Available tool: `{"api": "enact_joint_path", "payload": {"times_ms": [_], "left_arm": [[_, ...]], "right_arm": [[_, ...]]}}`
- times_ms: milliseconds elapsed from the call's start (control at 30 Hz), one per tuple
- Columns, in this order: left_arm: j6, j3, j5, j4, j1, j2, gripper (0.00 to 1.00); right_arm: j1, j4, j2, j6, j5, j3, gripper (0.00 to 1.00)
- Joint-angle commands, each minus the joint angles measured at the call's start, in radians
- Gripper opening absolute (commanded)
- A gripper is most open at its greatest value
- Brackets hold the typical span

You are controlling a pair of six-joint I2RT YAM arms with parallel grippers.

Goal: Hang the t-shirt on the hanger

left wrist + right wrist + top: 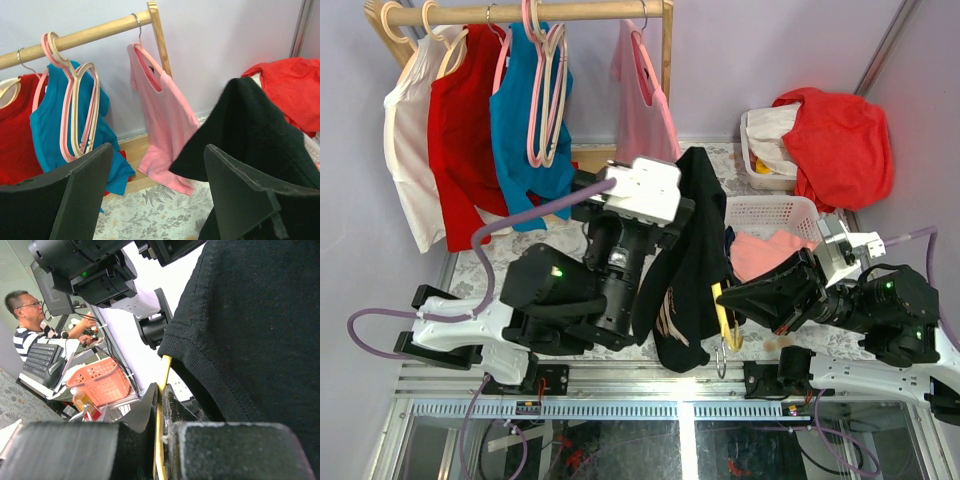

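The black t-shirt (685,250) hangs in a long bunch at the table's middle, its pale gold print low on the cloth. It drapes over the yellow hanger (722,300), whose metal hook points toward the near edge. My right gripper (732,300) is shut on the hanger; in the right wrist view the yellow bar (165,367) is pinched in that gripper (161,390), with the t-shirt's hem (250,330) just right of it. My left gripper (678,203) is raised beside the shirt's top. In the left wrist view it (157,150) stands open and holds nothing, with the t-shirt (250,125) at its right finger.
A wooden rail (520,12) at the back carries white, red and teal shirts (525,120), pink hangers (548,90) and a pink shirt (645,110). A white basket (770,215) with pink cloth and a bin under a red garment (840,140) stand at the right.
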Motion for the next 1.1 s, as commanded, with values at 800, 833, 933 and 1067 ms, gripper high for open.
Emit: {"api": "enact_joint_path", "payload": {"times_ms": [800,833,933,1067], "left_arm": [[-0.591,-0.075,0.455,-0.795,-0.538,-0.078,0.8],[-0.61,-0.077,0.458,-0.806,-0.538,-0.074,0.8],[-0.67,-0.071,0.471,-0.849,-0.538,-0.061,0.86],[-0.744,-0.089,0.503,-0.882,-0.54,-0.08,0.88]], "right_arm": [[-0.005,-0.248,-0.068,0.087,-0.027,0.123,0.0],[-0.005,-0.253,-0.07,0.084,-0.021,0.124,0.0],[-0.004,-0.245,-0.071,0.081,-0.008,0.123,0.0],[-0.004,-0.237,-0.07,0.073,0.005,0.121,0.0]]}}
